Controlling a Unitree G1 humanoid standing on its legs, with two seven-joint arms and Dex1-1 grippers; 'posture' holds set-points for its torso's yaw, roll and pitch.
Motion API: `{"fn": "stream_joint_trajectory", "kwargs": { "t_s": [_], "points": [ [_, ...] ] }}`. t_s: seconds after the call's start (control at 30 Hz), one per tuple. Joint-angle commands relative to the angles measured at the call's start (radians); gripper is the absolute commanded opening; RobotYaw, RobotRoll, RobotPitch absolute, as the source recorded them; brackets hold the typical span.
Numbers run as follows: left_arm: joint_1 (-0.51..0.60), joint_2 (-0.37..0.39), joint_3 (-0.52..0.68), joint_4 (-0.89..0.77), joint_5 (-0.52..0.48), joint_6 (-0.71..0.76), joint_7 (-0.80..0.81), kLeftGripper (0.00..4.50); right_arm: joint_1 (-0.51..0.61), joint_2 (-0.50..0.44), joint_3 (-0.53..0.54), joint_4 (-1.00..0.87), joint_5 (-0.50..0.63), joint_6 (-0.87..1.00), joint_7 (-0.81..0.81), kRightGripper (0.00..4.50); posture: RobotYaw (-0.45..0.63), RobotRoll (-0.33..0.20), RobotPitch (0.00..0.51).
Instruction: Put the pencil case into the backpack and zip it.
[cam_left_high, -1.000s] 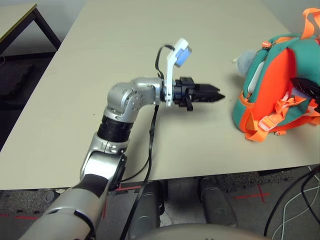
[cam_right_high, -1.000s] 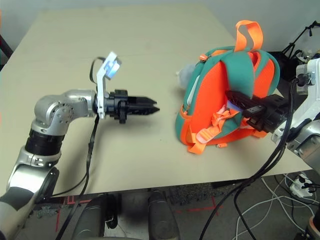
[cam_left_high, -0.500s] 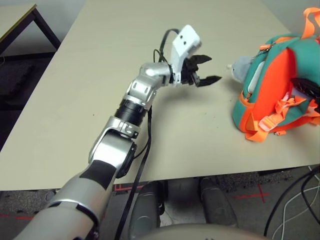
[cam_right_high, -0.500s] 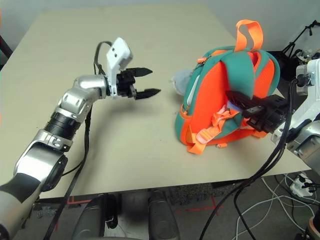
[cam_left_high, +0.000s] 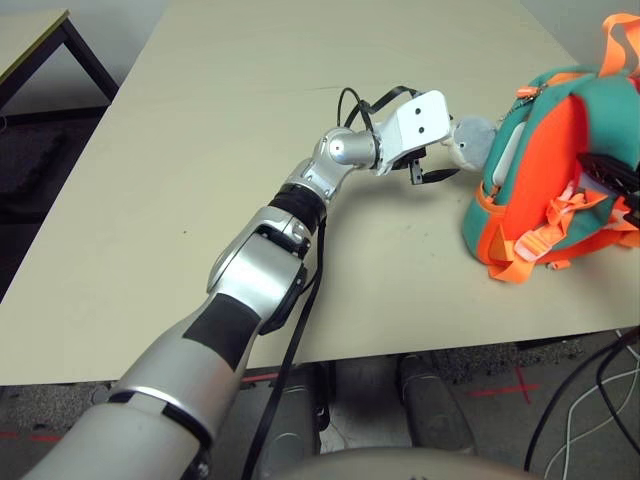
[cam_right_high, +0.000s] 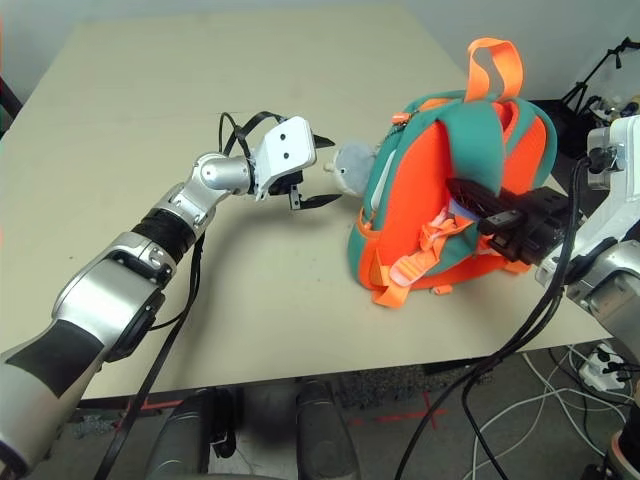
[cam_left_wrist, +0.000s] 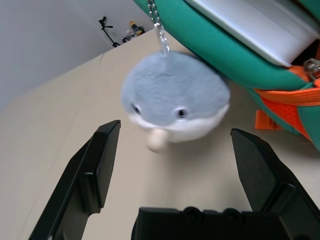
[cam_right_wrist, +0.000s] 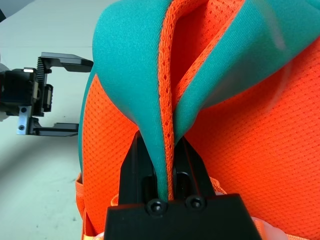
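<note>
The teal and orange backpack (cam_right_high: 440, 200) stands upright at the table's right side. A white pencil case (cam_left_high: 503, 152) sits in its open side pocket, its long edge showing (cam_left_wrist: 250, 17). The grey-white plush whale charm (cam_left_wrist: 175, 97) hangs on a chain from the zipper. My left gripper (cam_right_high: 333, 170) is open, with the whale just ahead between its fingers (cam_left_wrist: 102, 160) and not touching them. My right gripper (cam_right_wrist: 165, 150) is shut on a teal, orange-edged strap at the backpack's back (cam_right_high: 480, 205).
The beige tabletop (cam_left_high: 230, 120) stretches free to the left and behind the backpack. The front edge of the table runs close below the backpack. A second table (cam_left_high: 40, 30) stands off at the far left. Cables (cam_right_high: 520, 350) hang by my right arm.
My left arm has stretched out to the right toward the backpack, and its gripper went from shut to open, ending around the whale charm. The right gripper and the backpack have stayed put.
</note>
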Motion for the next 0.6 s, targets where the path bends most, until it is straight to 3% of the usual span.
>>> {"fn": "stream_joint_trajectory", "kwargs": {
  "t_s": [0.03,0.6],
  "points": [
    [-0.023,-0.022,0.001,0.041,0.046,-0.026,0.047,4.50,0.006,0.010,0.019,-0.032,0.027,-0.002,-0.005,0.10,-0.24,0.000,0.153],
    [-0.061,-0.075,-0.096,0.112,0.275,-0.118,0.303,4.50,0.016,0.027,0.020,-0.067,0.066,-0.003,-0.054,0.10,-0.29,0.000,0.150]
  ]
}}
